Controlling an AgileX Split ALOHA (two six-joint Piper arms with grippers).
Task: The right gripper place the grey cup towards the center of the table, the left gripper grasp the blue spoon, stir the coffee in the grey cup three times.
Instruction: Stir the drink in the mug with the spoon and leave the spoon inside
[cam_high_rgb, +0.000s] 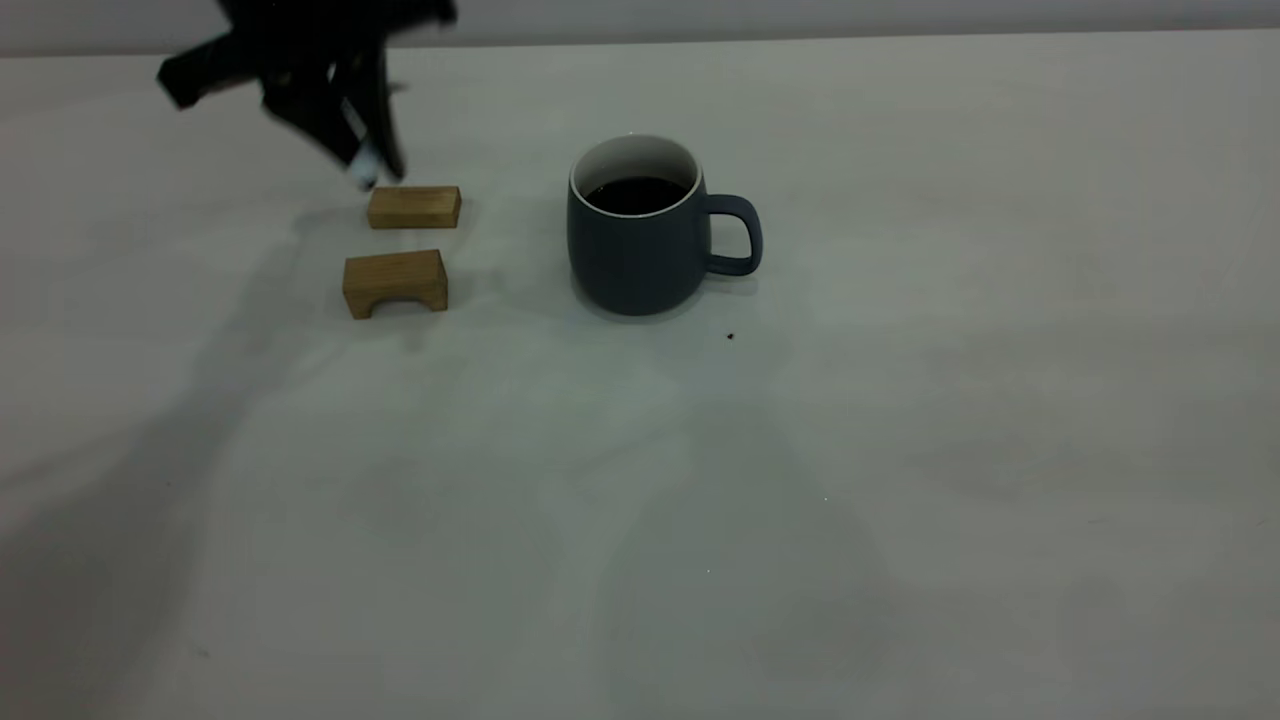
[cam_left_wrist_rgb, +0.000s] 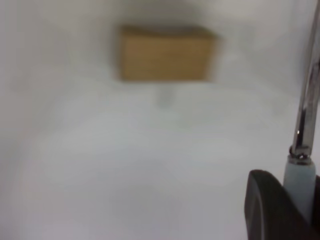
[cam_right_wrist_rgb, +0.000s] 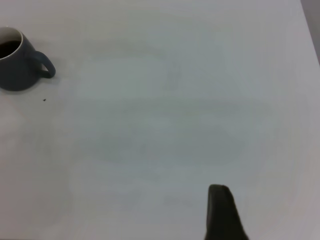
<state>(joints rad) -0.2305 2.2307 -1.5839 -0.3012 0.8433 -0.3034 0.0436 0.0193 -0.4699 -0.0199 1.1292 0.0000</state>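
The grey cup (cam_high_rgb: 640, 255) stands upright near the table's (cam_high_rgb: 900, 450) middle, handle toward the right, with dark coffee (cam_high_rgb: 635, 195) inside. My left gripper (cam_high_rgb: 372, 160) hovers at the back left, just above the far wooden block, shut on the blue spoon (cam_high_rgb: 362, 174). The left wrist view shows the spoon's pale handle (cam_left_wrist_rgb: 300, 182) pinched in the left gripper (cam_left_wrist_rgb: 299, 205), its metal neck (cam_left_wrist_rgb: 306, 112) running away from it; the bowl is out of view. In the right wrist view the right gripper (cam_right_wrist_rgb: 222, 212) is far from the cup (cam_right_wrist_rgb: 16, 70) and its coffee (cam_right_wrist_rgb: 7, 48).
Two wooden blocks lie left of the cup: a flat one (cam_high_rgb: 413, 207) behind and an arched one (cam_high_rgb: 394, 282) in front. One block (cam_left_wrist_rgb: 165, 54) appears below the left gripper. A dark speck (cam_high_rgb: 730, 336) lies by the cup.
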